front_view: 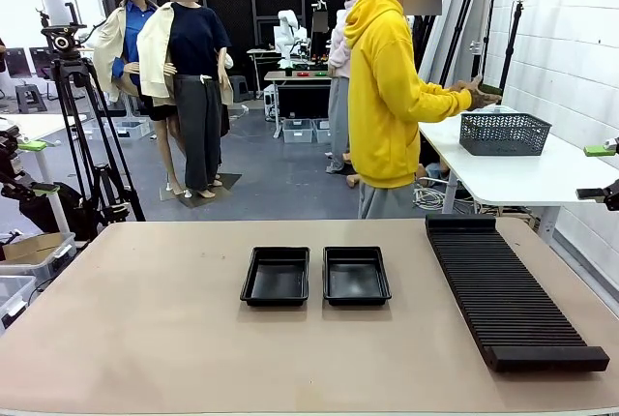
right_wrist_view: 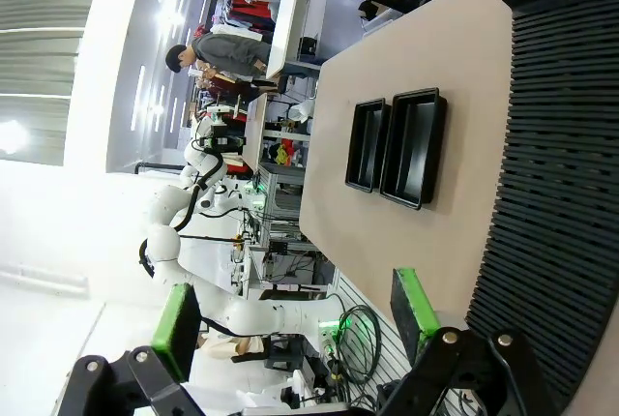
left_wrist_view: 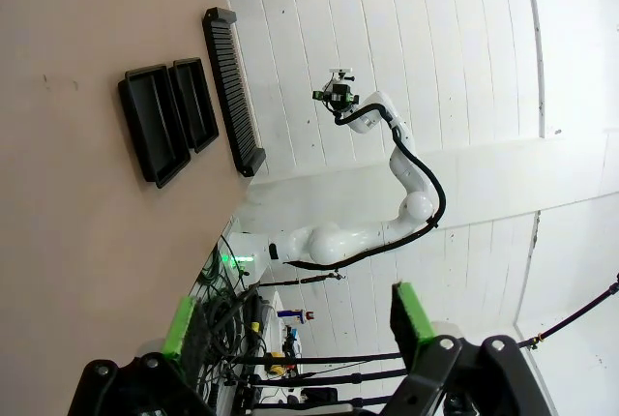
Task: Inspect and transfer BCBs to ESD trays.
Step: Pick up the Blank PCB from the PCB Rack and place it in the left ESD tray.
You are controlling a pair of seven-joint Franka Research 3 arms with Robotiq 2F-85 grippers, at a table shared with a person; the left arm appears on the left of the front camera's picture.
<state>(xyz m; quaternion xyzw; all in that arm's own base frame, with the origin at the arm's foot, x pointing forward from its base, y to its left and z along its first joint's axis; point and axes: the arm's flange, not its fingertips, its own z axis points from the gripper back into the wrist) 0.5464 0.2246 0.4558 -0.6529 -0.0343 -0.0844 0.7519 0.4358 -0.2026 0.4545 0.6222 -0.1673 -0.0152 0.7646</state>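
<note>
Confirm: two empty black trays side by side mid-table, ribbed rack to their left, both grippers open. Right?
One slip: the ribbed rack lies to the right of the ESD trays, not their left, as the front view shows. The trays are empty and side by side mid-table; the left gripper and right gripper are open.

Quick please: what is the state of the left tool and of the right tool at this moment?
Left tool: open, holding nothing.
Right tool: open, holding nothing.
</note>
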